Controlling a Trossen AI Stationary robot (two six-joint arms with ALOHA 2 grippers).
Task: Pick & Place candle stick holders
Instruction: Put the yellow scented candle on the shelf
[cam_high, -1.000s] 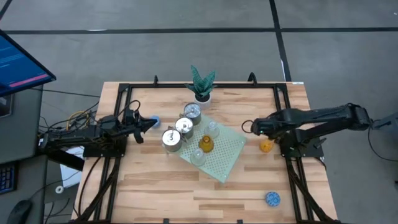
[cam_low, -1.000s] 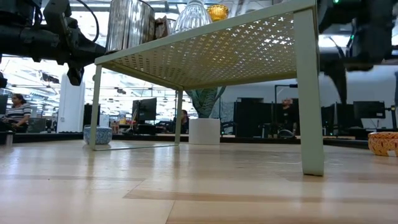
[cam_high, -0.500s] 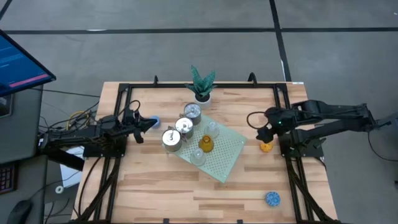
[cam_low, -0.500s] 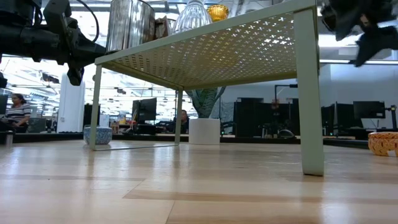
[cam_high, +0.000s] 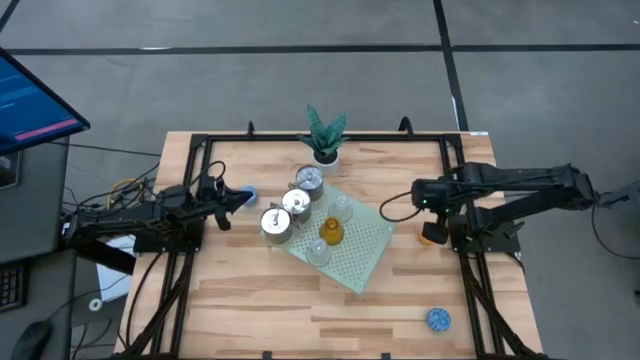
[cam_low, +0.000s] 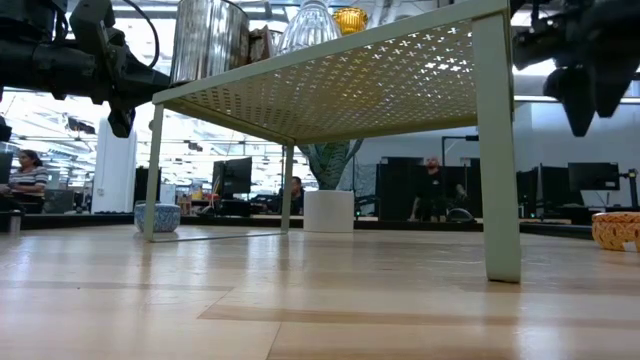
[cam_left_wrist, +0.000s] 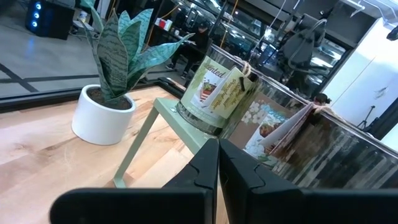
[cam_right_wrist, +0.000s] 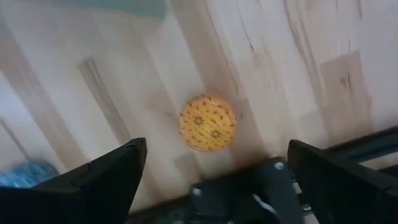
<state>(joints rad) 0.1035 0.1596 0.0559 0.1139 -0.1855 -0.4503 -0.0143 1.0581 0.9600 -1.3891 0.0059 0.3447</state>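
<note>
An orange holder stands on the wood near the table's right edge; it also shows in the right wrist view and the low view. My right gripper hangs open above it, fingers pointing down and wide apart, touching nothing. My left gripper is shut and empty beside a blue holder at the left. Three silver holders, clear glass ones and an amber one stand on the pale green perforated stand.
A plant in a white pot stands at the far edge behind the stand. A second blue holder sits near the front right corner. The black frame rails run along the table's sides. People show in the room beyond.
My right gripper has drawn back from the stand's right edge toward the table's right edge and now points down over the orange holder. The holder has not moved. My left arm has kept still.
</note>
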